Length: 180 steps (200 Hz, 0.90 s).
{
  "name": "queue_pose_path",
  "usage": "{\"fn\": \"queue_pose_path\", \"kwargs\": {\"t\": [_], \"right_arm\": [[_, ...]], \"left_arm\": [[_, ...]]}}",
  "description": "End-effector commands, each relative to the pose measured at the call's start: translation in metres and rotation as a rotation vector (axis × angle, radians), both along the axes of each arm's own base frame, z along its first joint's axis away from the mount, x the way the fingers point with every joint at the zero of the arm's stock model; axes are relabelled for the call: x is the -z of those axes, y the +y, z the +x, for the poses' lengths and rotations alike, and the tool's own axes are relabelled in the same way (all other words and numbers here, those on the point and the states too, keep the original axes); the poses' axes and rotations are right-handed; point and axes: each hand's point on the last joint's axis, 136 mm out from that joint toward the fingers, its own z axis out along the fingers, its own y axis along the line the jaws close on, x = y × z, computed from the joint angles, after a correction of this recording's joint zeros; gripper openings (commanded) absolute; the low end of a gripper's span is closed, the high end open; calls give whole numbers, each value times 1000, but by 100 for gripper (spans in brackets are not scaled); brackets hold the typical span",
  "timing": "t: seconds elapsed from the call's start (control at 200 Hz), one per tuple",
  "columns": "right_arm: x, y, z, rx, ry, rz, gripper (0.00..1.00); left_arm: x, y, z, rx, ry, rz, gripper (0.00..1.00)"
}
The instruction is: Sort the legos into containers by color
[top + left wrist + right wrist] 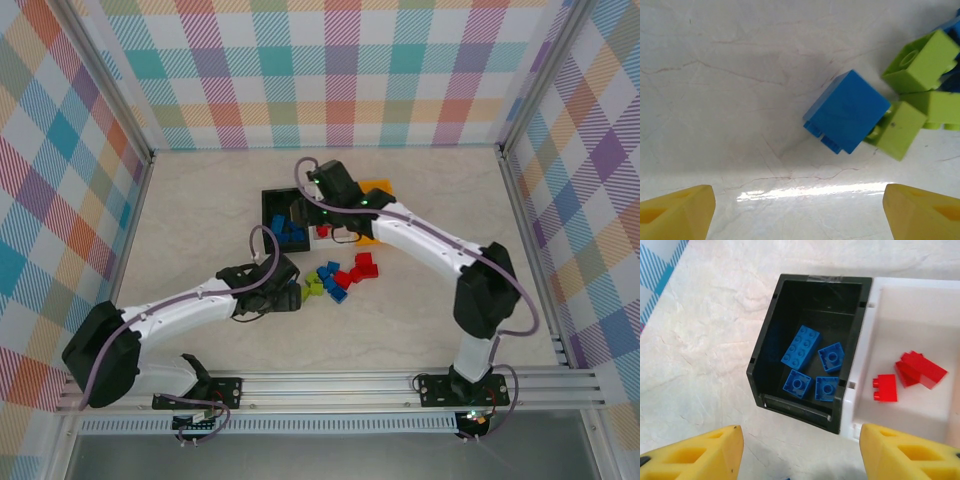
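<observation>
Our left gripper (800,212) gapes empty over a blue lego (847,111) touching green legos (920,60) in the middle of the table (200,195); our right gripper (800,452), likewise spread, hangs above the black bin (760,355) of blue legos (800,346).

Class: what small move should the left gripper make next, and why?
Probably ease forward until the open left gripper straddles the blue brick, which lies on the table ahead of it, touching a lime brick. The black bin already holds other blue bricks.
</observation>
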Motion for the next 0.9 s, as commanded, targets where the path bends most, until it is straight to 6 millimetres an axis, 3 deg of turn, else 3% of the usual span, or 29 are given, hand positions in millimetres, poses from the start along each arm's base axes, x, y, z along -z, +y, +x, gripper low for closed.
{"fn": "queue_pose_path", "kwargs": {"t": [0.0, 0.255, 0.645, 0.735, 0.895], "right_arm": [[3, -22, 5, 66, -6, 32, 63], [-1, -45, 2, 104, -22, 38, 63], [-5, -62, -1, 129, -32, 54, 63], [-4, -64, -2, 131, -33, 52, 63], [-5, -66, -3, 132, -35, 54, 63]], "left_arm": [[1, 4, 0, 15, 13, 39, 87], [26, -3, 6, 45, 69, 102, 84], [31, -13, 56, 37, 26, 179, 82], [30, -19, 61, 48, 23, 168, 75], [32, -17, 59, 52, 28, 174, 55]]}}
